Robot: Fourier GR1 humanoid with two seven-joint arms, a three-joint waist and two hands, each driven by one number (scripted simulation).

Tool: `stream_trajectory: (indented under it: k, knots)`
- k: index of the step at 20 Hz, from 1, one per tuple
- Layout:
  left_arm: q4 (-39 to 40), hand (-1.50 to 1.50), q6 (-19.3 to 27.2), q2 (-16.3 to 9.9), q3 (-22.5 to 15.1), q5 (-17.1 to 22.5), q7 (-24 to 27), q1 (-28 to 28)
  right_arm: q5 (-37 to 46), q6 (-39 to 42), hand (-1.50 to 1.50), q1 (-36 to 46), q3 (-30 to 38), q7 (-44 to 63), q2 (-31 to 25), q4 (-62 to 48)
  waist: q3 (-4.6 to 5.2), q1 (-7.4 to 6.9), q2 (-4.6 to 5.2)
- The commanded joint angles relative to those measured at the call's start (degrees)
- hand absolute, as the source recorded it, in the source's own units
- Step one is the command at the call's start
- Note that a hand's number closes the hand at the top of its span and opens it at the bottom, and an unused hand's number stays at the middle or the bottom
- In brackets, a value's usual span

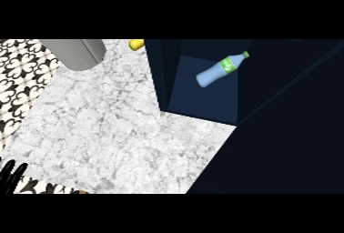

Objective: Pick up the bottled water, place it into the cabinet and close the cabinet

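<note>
A pale blue water bottle (220, 71) with a green label and green cap lies tilted on its side inside the dark navy cabinet (201, 100), on the cabinet's floor. The cabinet's door (282, 136) stands open, filling the right side of the view as a dark panel. Only my left hand (11, 176) shows, at the lower left corner, with black fingers pointing up and holding nothing. It is far from the bottle and the cabinet. My right hand is nowhere in the view.
A white marble counter (114, 132) spans the left and middle. A grey cylinder-like object (77, 52) sits at the top left, with a small yellow item (136, 44) beside it. A black and white patterned floor (17, 77) runs along the left edge.
</note>
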State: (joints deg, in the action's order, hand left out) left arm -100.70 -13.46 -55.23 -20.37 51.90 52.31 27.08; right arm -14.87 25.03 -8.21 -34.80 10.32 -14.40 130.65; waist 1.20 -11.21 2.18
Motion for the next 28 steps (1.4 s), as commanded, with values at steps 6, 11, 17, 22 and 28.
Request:
stream_trajectory:
  k: [6,11,17,22,28]
  knots:
    - [0.86,-1.50,-2.25,-1.04,2.36,1.98,0.73,1.35,-5.36,-9.65,1.50,15.74,8.12,9.60,11.77,-19.06,-0.69,2.02,-0.53]
    - [1.72,-1.50,-2.63,-0.18,2.42,2.89,0.34,2.10,-3.23,-14.76,1.50,25.30,16.47,8.89,14.24,-28.30,-0.81,3.86,-0.61]
    - [1.74,-1.50,-3.67,0.15,3.19,3.32,0.27,3.21,-0.60,-20.86,1.50,44.50,23.34,8.69,14.37,-47.53,-1.07,4.93,-1.03]
    - [1.11,-1.50,-4.98,0.20,3.97,3.64,-0.20,3.50,1.12,-20.21,1.50,54.82,28.19,2.14,14.39,-63.70,-1.17,5.41,-0.77]
    - [0.01,-1.50,-3.82,1.00,4.45,3.10,-1.31,2.48,-1.69,-20.57,1.50,59.98,28.24,0.57,13.91,-70.31,-1.15,6.62,-0.79]
